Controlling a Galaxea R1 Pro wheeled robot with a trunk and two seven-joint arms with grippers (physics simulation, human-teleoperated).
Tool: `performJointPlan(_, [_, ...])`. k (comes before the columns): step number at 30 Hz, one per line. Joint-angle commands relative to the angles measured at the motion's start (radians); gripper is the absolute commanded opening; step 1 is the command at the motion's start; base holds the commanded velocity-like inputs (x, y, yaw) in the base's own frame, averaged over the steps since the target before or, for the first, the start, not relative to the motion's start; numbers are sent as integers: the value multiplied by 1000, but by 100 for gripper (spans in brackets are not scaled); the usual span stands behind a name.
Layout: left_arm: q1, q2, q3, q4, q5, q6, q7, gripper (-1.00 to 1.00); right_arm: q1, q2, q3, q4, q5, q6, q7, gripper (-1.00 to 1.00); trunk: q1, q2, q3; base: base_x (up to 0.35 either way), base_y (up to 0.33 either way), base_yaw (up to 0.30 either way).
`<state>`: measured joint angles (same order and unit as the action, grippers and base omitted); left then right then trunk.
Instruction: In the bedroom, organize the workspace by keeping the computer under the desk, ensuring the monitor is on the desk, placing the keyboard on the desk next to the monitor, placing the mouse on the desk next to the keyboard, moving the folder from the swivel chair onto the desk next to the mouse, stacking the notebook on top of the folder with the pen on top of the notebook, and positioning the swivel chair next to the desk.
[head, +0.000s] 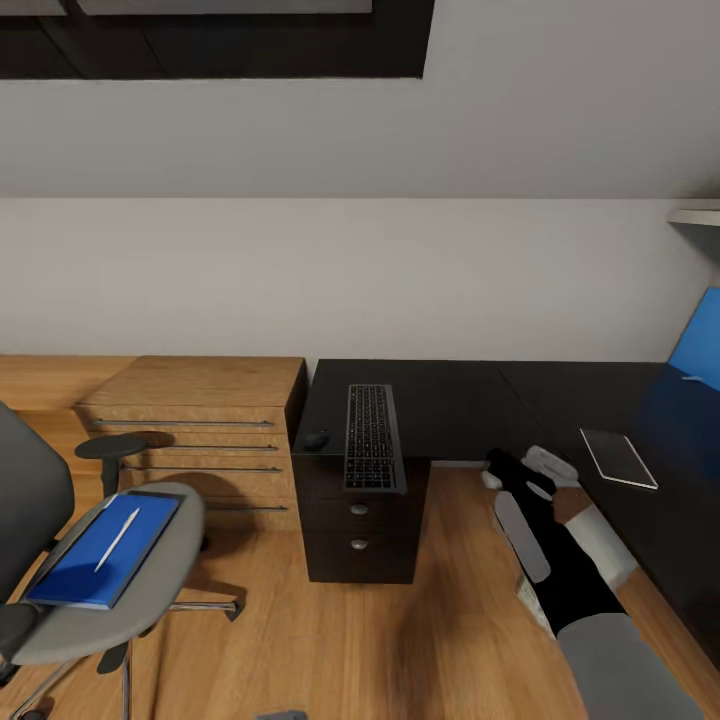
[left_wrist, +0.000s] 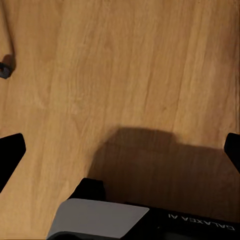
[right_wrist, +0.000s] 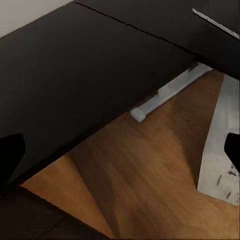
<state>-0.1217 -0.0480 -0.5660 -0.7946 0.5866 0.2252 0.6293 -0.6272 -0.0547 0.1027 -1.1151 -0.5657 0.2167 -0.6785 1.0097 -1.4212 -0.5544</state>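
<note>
from my seat the floor reads as light wood planks with a soft satin sheen, grain plain under the left wrist camera. the desk top looks matt black and smooth, its drawers the same dark finish with small shiny metal knobs. the oak unit shows warm wood grain and thin metal pulls. the chair seat looks like grey cloth, its armrest matt black plastic, the base chrome. the folder is a flat bright blue, smooth; the pen white and plastic-looking. the keyboard is matt black with dark keys, the mouse dull dark plastic. walls look pale, even, matt.
</note>
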Motion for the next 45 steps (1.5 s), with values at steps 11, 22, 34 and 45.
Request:
performJointPlan(11, [-1, 6, -3, 48, -20, -73, -46, 100, -155, -137, -23, 276, -10, 23, -10, 100, 0, -1, -1, 0, 0, 0])
performJointPlan(22, [-1, 8, -4, 96, -34, -162, -47, 100, -123, -146, 0, 287, 54, 7, 1, 100, 0, -1, -1, 82, -82, 0])
performJointPlan(34, [-1, 8, -6, 110, -35, -193, -47, 100, -118, -147, 7, 288, 86, -65, -3, 100, 0, -1, -1, 72, -125, 0])
performJointPlan(45, [-1, 8, -6, 110, -35, -195, -46, 100, -118, -149, 7, 297, 84, -69, 1, 100, 0, -1, -1, 28, -100, 0])
